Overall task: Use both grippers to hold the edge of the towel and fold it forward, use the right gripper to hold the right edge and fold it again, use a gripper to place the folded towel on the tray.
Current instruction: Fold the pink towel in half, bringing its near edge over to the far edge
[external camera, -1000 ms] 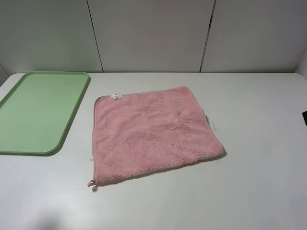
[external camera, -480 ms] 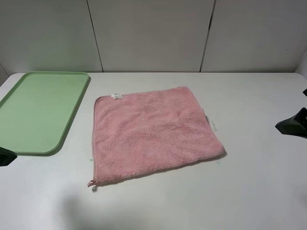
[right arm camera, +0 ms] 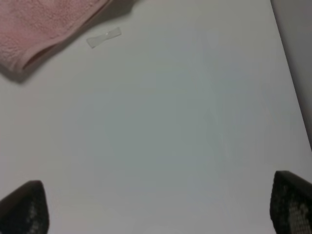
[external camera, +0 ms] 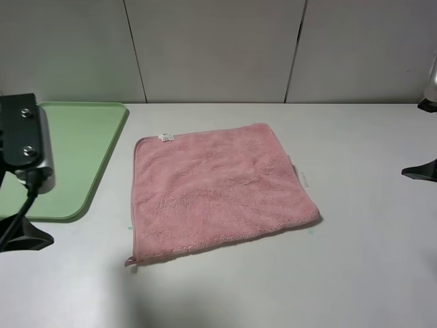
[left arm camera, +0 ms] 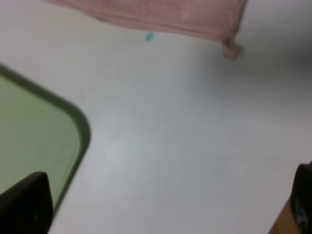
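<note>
Lying flat mid-tabletop, the towel [external camera: 222, 191] is waiting unfolded, with the tray [external camera: 102, 137] sitting toward the far-left corner and the left arm [external camera: 20, 137] hanging by the left edge. The first fold is only being set up, I judge, and both grippers are needing to pinch the near hem [external camera: 225, 242].

From the left wrist, the left gripper [left arm camera: 163, 207] is gaping wide and holding nothing, with the loop [left arm camera: 231, 48] showing ahead.

From the right wrist, the right gripper [right arm camera: 156, 207] is gaping empty too, and a clear scrap [right arm camera: 104, 37] is lying beside the towel, blocking nothing.
</note>
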You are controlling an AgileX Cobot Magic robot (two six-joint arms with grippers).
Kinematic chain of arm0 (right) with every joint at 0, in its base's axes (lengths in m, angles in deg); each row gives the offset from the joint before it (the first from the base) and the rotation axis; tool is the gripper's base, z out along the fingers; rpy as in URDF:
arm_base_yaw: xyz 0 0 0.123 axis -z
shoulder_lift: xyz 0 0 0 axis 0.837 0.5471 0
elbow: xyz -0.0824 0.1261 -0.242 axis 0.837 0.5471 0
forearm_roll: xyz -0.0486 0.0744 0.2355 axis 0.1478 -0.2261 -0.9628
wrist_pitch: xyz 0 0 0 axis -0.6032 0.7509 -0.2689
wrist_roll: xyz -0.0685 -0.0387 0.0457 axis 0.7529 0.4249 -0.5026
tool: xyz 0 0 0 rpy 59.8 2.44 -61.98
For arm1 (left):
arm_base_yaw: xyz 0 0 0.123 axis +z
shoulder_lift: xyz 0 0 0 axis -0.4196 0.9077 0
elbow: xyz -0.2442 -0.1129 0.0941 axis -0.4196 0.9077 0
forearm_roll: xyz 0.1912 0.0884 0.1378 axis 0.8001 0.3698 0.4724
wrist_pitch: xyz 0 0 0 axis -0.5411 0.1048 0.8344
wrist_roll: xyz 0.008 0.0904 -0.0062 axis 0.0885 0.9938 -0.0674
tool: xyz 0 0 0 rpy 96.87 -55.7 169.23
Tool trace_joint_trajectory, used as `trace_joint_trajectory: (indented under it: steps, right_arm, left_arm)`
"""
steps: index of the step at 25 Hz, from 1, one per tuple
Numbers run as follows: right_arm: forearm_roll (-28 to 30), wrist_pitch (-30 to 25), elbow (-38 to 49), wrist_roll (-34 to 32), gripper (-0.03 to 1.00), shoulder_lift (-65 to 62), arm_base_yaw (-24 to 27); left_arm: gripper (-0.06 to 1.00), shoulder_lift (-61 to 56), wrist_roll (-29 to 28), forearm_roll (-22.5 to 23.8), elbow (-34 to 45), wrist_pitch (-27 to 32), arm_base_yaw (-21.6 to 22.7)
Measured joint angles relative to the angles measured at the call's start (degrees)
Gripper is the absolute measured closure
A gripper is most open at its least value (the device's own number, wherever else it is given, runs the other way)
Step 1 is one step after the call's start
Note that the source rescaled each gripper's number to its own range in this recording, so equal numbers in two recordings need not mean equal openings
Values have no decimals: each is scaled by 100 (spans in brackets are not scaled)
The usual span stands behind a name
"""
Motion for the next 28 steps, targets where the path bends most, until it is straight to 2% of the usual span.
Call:
trace_joint_trajectory:
  steps: [5,9,19,28]
  right_arm:
    - [0,-65,0,23,-3,7,0]
    - [0,-67,0,22,-3,7,0]
    - [0,-58,0,28,-3,7,0]
    - [-23,-58,0,28,-3,7,0]
  left_arm:
    - [-3,528,737,0,0,-508,-311]
    - [-3,915,1068,0,0,-833,-484]
    - [-2,1976,1331,110,0,-1855,-811]
    - [-1,2693,1512,110,0,-2377,-837]
